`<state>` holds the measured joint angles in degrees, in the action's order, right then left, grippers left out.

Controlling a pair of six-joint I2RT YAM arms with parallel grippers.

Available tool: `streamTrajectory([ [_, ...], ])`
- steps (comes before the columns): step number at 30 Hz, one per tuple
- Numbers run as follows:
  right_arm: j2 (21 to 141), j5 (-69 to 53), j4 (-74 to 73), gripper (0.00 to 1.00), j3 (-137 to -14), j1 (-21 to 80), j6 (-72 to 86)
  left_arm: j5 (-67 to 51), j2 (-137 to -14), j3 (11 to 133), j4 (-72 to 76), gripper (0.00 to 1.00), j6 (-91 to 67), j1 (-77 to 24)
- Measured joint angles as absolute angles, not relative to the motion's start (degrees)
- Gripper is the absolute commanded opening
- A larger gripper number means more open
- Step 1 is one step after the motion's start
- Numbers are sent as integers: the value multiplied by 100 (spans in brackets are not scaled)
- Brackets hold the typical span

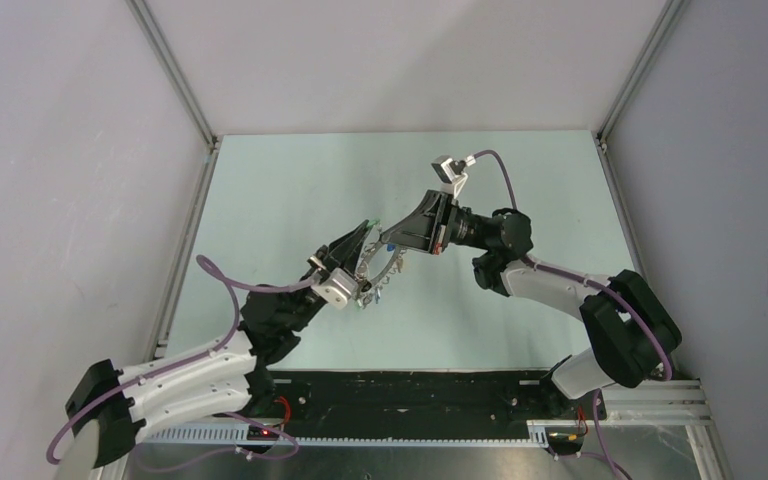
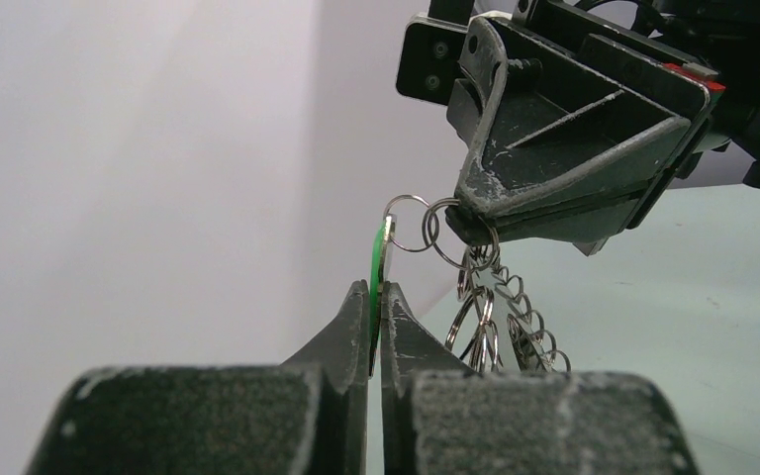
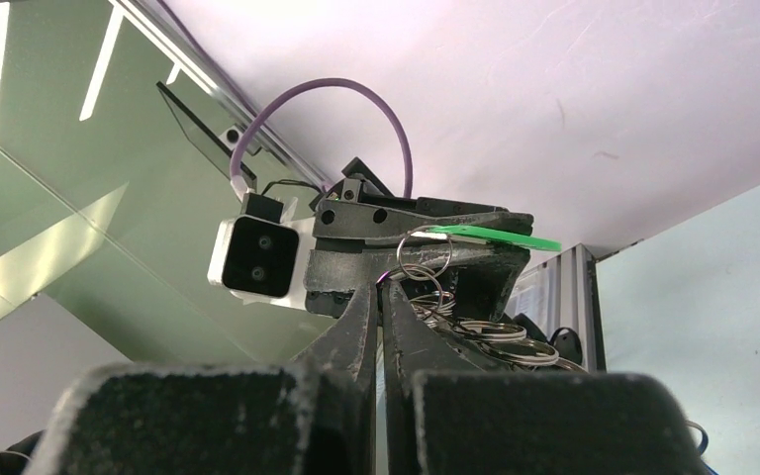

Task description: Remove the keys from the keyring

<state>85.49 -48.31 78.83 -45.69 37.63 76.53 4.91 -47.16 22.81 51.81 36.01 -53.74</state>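
Both grippers meet above the middle of the table. My left gripper (image 2: 376, 295) is shut on a flat green key tag (image 2: 377, 259), held edge-on. A thin silver split ring (image 2: 408, 223) runs through the tag and links to a second ring (image 2: 452, 240). My right gripper (image 3: 381, 287) is shut on that second ring (image 3: 418, 269), with the green tag (image 3: 495, 238) lying flat just beyond it. Several more silver rings (image 2: 475, 332) and a scalloped metal piece (image 2: 532, 322) hang below. A blue key head (image 1: 388, 243) shows from above. A large flat brownish-grey keyring is in view.
The pale green table (image 1: 520, 190) lies under the hanging bunch (image 1: 380, 282). Grey walls with metal corner rails (image 1: 175, 75) stand on three sides. A black strip and cable ducts (image 1: 410, 395) run along the near edge by the arm bases.
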Motion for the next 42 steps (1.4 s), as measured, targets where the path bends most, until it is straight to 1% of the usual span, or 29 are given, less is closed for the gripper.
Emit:
streamTrajectory([
  [27, 8503, -4525, 8178, 0, -4237, 3673, 7933, 373, -5103, 2499, 5330, 0, 4163, -5384],
  [42, 8604, -4440, 8237, 0, -4082, 3592, 8447, 397, -5111, 2499, 5203, 0, 4259, -5374],
])
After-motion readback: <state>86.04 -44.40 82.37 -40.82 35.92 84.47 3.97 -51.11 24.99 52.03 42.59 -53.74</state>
